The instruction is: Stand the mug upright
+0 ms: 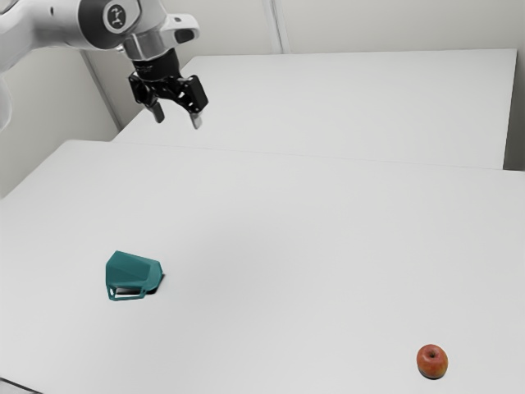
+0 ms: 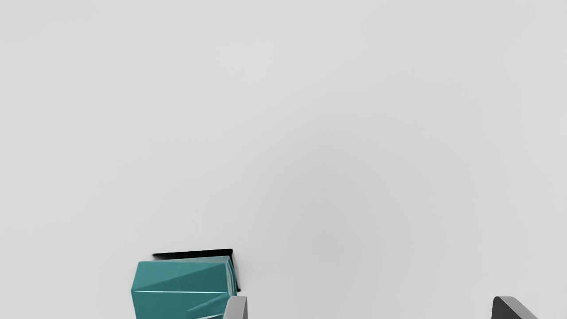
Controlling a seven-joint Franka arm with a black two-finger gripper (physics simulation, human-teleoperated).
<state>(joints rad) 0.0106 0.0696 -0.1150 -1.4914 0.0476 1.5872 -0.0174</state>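
The mug (image 1: 134, 271) lies on its side on the counter (image 1: 287, 246), at the exterior view's left, long axis running left to right, handle (image 1: 127, 298) facing near; fingers (image 1: 197, 121) hang above, wide apart!

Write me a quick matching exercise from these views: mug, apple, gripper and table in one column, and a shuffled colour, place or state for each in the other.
Column one:
1. Mug
2. Apple
3. Gripper
4. Table

Column two:
A. Open, up in the air
B. White and flat
C. Teal, lying on its side
D. Reddish, toward the exterior view's lower right

Right pairs: 1-C, 2-D, 3-A, 4-B
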